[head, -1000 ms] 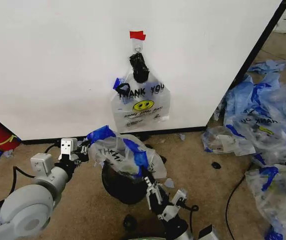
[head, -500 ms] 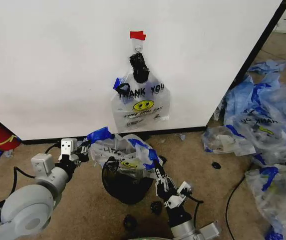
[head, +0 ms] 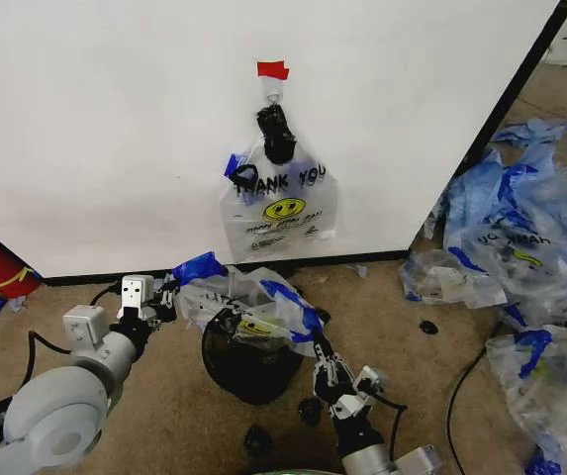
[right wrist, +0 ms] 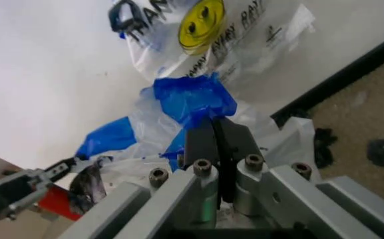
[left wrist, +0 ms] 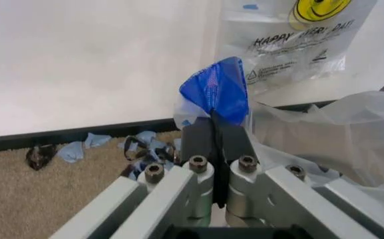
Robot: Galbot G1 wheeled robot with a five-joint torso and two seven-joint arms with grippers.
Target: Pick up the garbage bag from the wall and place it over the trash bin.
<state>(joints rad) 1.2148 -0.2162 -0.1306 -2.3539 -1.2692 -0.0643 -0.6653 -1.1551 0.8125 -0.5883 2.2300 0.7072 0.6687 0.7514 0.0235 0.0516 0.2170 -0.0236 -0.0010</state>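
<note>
On the brown carpet below the large white wall panel point(head: 115, 119), the small round black wire-mesh trash bin point(head: 248, 368) stood near the robot, and the thin see-through plastic garbage bag point(head: 248, 305) with blue handles lay stretched above its mouth, held between both arms. The left gripper point(left wrist: 216, 130) was on the bag's left side, its jaws clenched on a blue handle point(left wrist: 218, 92) that stuck up between them. The right gripper point(right wrist: 217, 135) was at the near right rim of the bin, likewise clamped shut on a fold of blue handle point(right wrist: 195, 97). Farther off, a flat bundle of like bags point(head: 279, 203) tied with a black knot hung from a hook under a red tape strip point(head: 272, 69) on the wall, and a heap of blue-and-clear bags point(head: 520, 247) sprawled on the floor to the right. The bag looked nearly weightless, limp and slippery, so it would sag, cling and crumple rather than hold any shape. The doubled blue handle trim seemed the firmest place to take hold, one handle on each side, so the mouth could be spread wide. Pulled too hard, the film might tear or slide from the jaws. The mouth appeared only partly over the rim, so the draping looked unfinished.
</note>
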